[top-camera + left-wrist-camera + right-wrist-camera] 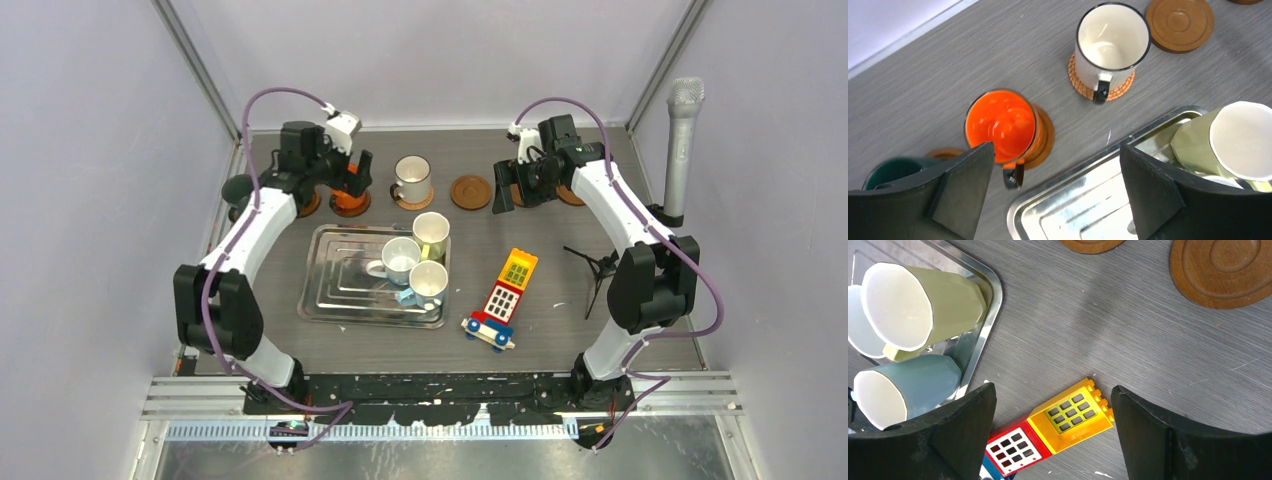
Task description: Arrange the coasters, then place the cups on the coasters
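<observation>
An orange cup [1000, 125] stands upright on a coaster [1047, 140]. My left gripper [1055, 147] hangs open just above and beside it, holding nothing; from above the left gripper [345, 178] sits over that cup [350, 200]. A black-rimmed white cup [1113, 42] rests on a woven coaster [1100, 91]. A dark green cup [895, 170] stands on another coaster [943, 151]. Bare coasters [1223, 270] [470, 191] lie at the back. My right gripper [1053, 387] is open and empty. A pale yellow cup [923, 305] and a light blue cup [903, 390] lie in the tray.
The metal tray [330, 290] lies mid-table with three cups in it. A red, yellow and blue toy block [505, 298] lies to its right, nearer to me than my right gripper. A small black tripod [598, 265] and an upright microphone [683, 150] stand at the right edge.
</observation>
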